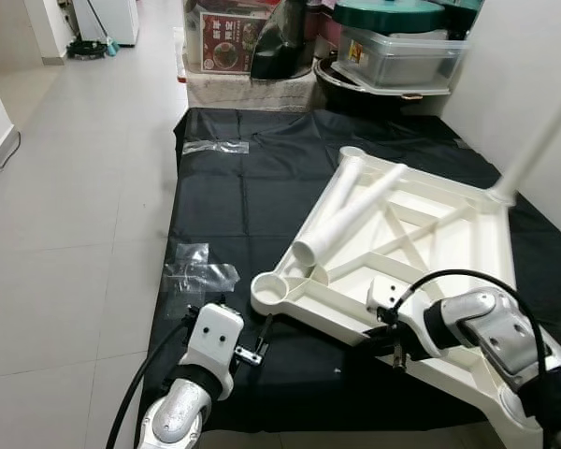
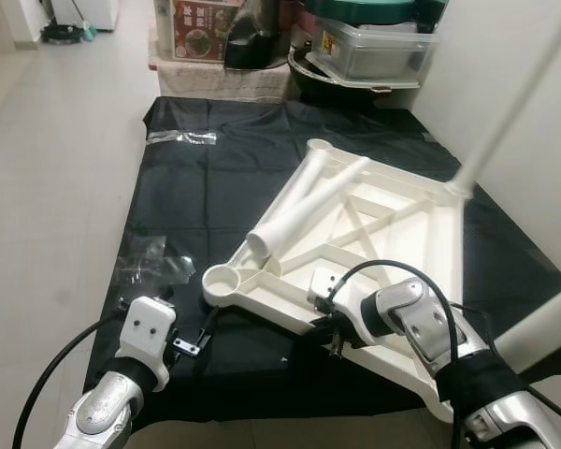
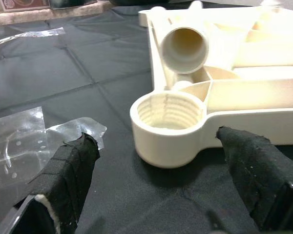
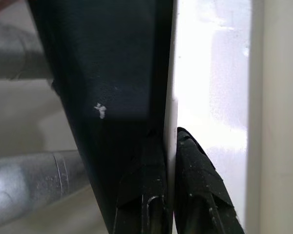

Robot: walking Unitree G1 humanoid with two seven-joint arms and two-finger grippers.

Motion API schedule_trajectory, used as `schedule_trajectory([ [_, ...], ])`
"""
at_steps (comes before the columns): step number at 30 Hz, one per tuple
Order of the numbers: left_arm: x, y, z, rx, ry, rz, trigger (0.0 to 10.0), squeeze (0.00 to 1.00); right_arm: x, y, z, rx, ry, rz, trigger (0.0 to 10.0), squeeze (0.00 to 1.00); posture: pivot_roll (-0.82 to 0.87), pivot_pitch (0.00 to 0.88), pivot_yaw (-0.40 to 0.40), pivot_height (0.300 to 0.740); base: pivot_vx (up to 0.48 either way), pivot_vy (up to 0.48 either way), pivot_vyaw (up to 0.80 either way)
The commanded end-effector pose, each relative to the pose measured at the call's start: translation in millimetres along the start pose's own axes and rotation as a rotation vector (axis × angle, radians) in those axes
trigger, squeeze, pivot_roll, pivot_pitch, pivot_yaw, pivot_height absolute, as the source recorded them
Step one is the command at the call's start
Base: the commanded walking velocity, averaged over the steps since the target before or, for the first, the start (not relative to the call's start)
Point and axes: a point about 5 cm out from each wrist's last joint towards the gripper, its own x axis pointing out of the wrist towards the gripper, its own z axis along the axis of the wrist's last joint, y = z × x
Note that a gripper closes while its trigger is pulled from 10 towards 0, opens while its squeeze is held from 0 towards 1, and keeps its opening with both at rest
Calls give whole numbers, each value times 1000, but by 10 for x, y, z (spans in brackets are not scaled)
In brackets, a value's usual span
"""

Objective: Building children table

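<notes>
The cream plastic table top (image 1: 449,234) lies upside down on a black mat (image 1: 234,206). A loose leg tube (image 1: 355,210) rests across its ribs. Another leg (image 1: 542,131) stands screwed into the far right corner. My left gripper (image 3: 158,141) is open, low over the mat, with its fingers either side of the threaded corner socket (image 3: 168,117) and a little short of it. The same socket (image 1: 279,288) is the table top's near left corner. My right gripper (image 4: 170,134) is shut on the table top's thin near rim (image 4: 170,73), at the front edge (image 1: 393,351).
Strips of clear tape are stuck to the mat near my left gripper and further back (image 1: 215,147). Boxes (image 1: 234,42) and a lidded plastic container (image 1: 402,51) stand behind the mat. A white wall (image 1: 533,65) runs along the right. Tiled floor (image 1: 75,187) stretches to the left.
</notes>
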Motion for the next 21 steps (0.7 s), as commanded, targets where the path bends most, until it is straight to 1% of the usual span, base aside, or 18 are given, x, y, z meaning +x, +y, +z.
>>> schedule_trajectory([
  [1, 0, -12, -39, 2, 23, -3, 10000, 0, 26, 54, 188, -122, -48, 100, 0, 0, 49, 104, -101, 740, 0, 0, 0],
  [2, 0, -12, -39, 1, 22, -3, 10000, 0, 21, 39, 191, -172, -34, 114, 0, 0, 52, 104, -104, 740, 0, 0, 0],
  [3, 0, -12, -39, 1, 22, -3, 10000, 0, 21, 39, 191, -172, -34, 114, 0, 0, 52, 104, -104, 740, 0, 0, 0],
  [4, 0, -13, -39, 1, 22, -2, 10000, 0, 15, 32, 176, -225, -19, 131, 0, 0, 50, 103, -105, 740, 0, 0, 0],
  [5, 0, -13, -39, 1, 22, -2, 10000, 0, 15, 32, 176, -225, -19, 131, 0, 0, 50, 103, -105, 740, 0, 0, 0],
  [6, -2, -14, -38, 1, 22, -1, 10000, 0, 14, 27, 156, -270, -4, 141, 0, 0, 50, 103, -105, 740, 0, 0, 0],
  [8, -2, -14, -38, 1, 22, -1, 10000, 0, 14, 27, 156, -270, -4, 141, 0, 0, 50, 103, -105, 740, 0, 0, 0],
  [11, -3, -16, -40, 3, 22, -5, 10000, 0, 29, 9, 81, -373, 37, 155, 0, 0, 51, 101, -103, 740, 0, 0, 0],
  [12, -5, -17, -42, 2, 23, -6, 10000, 0, 26, -15, 39, -405, 67, 149, 0, 0, 54, 98, -102, 740, 0, 0, 0],
  [13, -5, -17, -42, 2, 23, -6, 10000, 0, 26, -15, 39, -405, 67, 149, 0, 0, 54, 98, -102, 740, 0, 0, 0],
  [14, -6, -18, -43, 2, 24, -6, 10000, 0, 22, -31, 11, -424, 87, 144, 0, 0, 53, 97, -102, 740, 0, 0, 0],
  [16, -6, -18, -43, 2, 24, -6, 10000, 0, 22, -31, 11, -424, 87, 144, 0, 0, 53, 97, -102, 740, 0, 0, 0],
  [17, -10, -19, -47, 3, 26, -7, 10000, 0, 3, -91, -35, -449, 122, 115, 0, 0, 55, 96, -102, 740, 0, 0, 0],
  [19, -11, -18, -47, 3, 26, -7, 10000, 0, -4, -112, -42, -453, 126, 107, 0, 0, 55, 96, -102, 740, 0, 0, 0],
  [21, -14, -18, -52, 5, 28, -7, 10000, 0, -42, -174, -82, -475, 160, 85, 0, 0, 55, 93, -103, 740, 0, 0, 0],
])
